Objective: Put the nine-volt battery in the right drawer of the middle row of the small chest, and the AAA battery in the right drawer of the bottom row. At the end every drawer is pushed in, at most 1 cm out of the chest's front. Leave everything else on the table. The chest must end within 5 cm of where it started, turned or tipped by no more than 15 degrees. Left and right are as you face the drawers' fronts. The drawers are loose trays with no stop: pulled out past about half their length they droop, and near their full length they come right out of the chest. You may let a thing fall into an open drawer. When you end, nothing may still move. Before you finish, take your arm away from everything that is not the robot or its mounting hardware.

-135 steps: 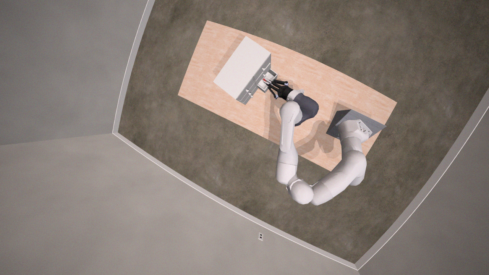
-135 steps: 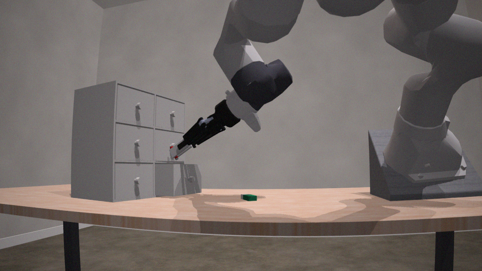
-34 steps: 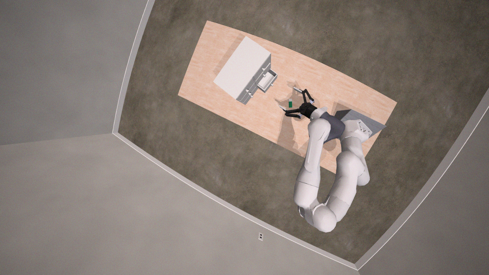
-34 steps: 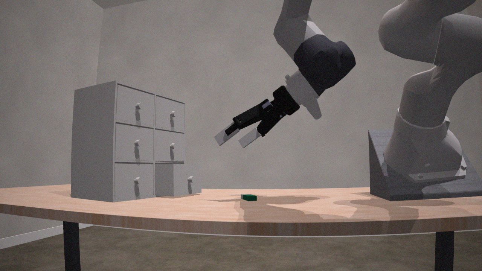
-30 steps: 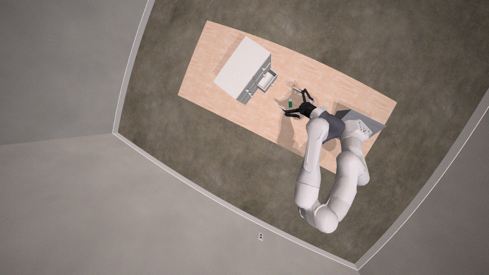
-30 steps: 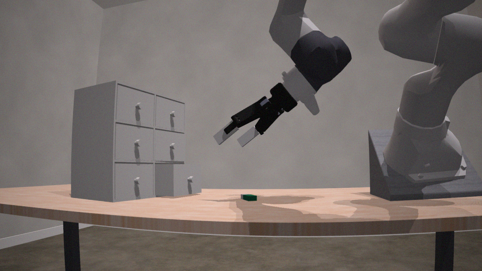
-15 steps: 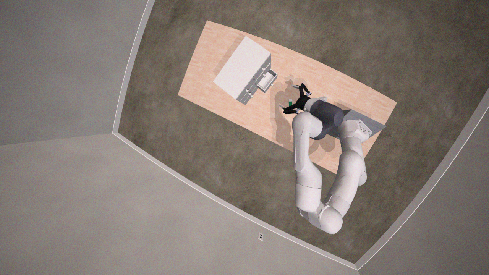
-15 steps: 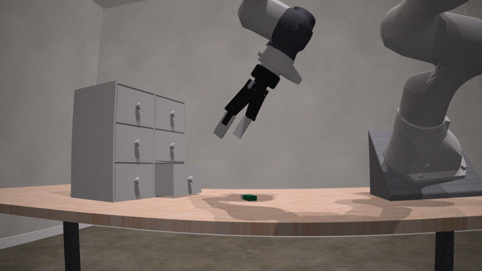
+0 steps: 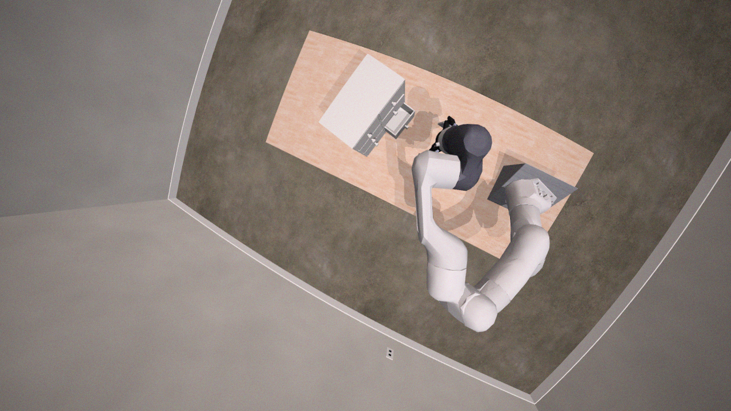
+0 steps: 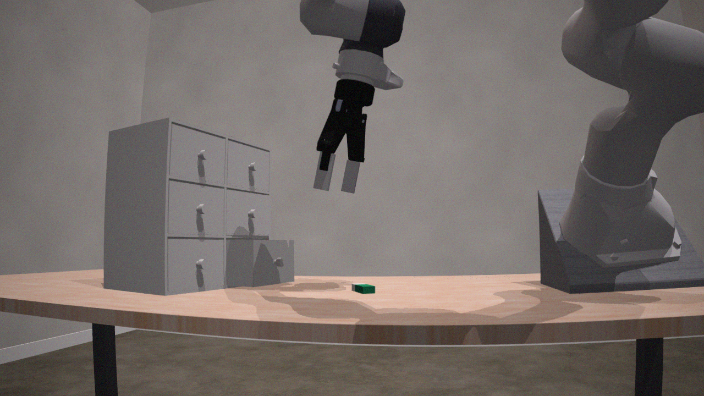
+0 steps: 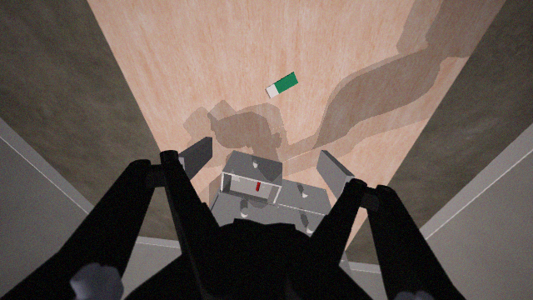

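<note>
The small grey chest [image 9: 360, 97] [image 10: 137, 207] [image 11: 287, 202] stands on the wooden table [image 10: 443, 307]. Its bottom right drawer [image 9: 399, 121] [image 10: 260, 263] [image 11: 250, 192] is pulled partly out; the other drawers are in. In the wrist view a small red battery [image 11: 258, 187] lies inside the open drawer. The green nine-volt battery [image 10: 363, 287] [image 11: 283, 84], with one white end, lies flat on the table in front of the chest. My gripper [image 10: 335, 183] [image 11: 266, 153] [image 9: 445, 124] is open and empty. It points down, high above the table, between the open drawer and the green battery.
The robot's dark base block [image 10: 581, 275] [image 9: 511, 176] stands at the table's right end. The arm's elbow reaches out past the table's near edge in the overhead view. The table's front edge lies well away from the green battery.
</note>
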